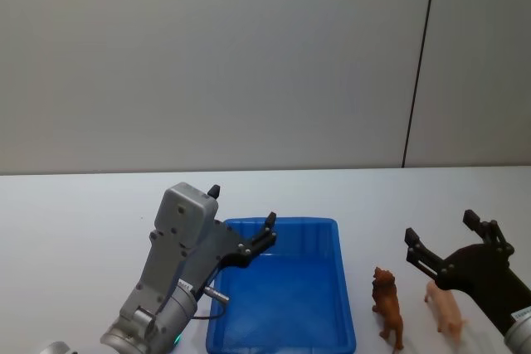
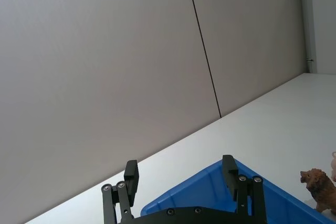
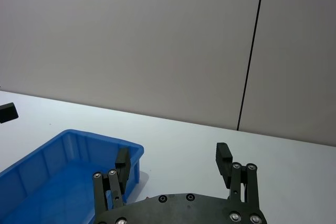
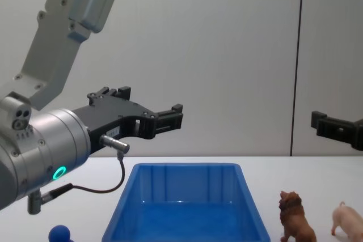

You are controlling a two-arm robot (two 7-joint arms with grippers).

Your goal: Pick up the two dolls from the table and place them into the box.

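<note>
The brown maned lion figurine (image 1: 387, 306) and pale pink pig figurine (image 1: 446, 308) stand beneath the right gripper (image 1: 441, 230) (jaws spread, empty, like those of the left gripper (image 1: 241, 207) over the bright blue rectangular plastic bin (image 1: 282, 223)).

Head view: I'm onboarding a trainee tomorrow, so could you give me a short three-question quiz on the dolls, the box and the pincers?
1. Which doll stands nearer the box? A: lion. B: pig.
2. True or false: the pig lies inside the box.
3. Fill in: the left pincer and right pincer are both ___ (open or shut).
Key: 1 A. 2 False; it stands on the table. 3 open.
</note>
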